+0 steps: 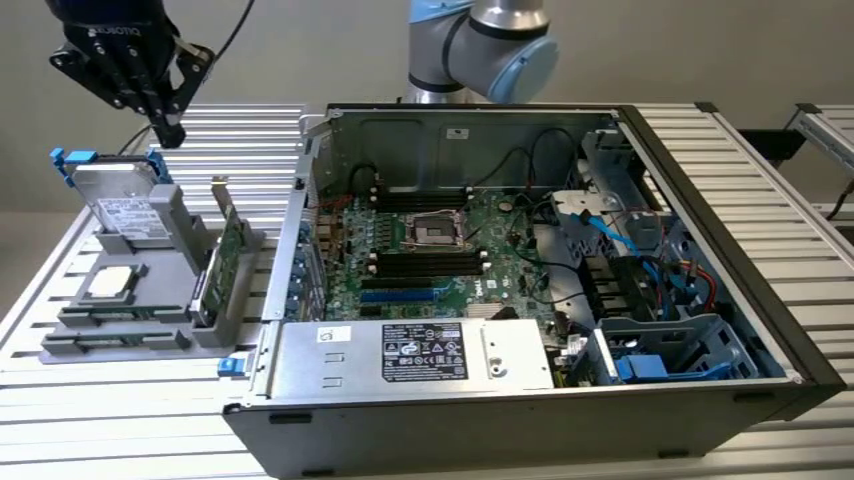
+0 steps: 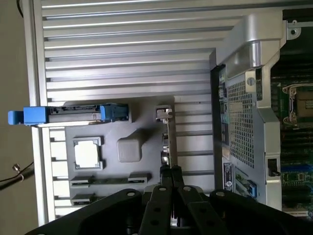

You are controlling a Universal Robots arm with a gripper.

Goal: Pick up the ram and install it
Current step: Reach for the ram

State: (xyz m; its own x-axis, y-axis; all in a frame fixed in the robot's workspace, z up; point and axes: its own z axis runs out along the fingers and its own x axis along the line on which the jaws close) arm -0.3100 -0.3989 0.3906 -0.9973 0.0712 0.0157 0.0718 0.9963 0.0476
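My gripper (image 1: 170, 136) hangs shut and empty high over the back of a grey parts holder (image 1: 134, 305) on the exterior view's left. In the wrist view the closed gripper (image 2: 171, 170) points down beside the upright green card with a metal bracket (image 2: 165, 142). The ram is hidden or out of view; I cannot pick it out. Two narrow slots (image 2: 110, 180) with end clips run along the holder's front. The open computer case (image 1: 787, 330) holds the motherboard (image 1: 514, 285) with its long black slots (image 1: 424, 262).
The holder also carries a grey drive with blue tabs (image 1: 134, 215), a square processor (image 1: 114, 283) and the broader green card (image 1: 224, 265). A silver power supply (image 1: 414, 355) fills the case's near side. The ribbed metal table (image 1: 107, 420) spreads around everything.
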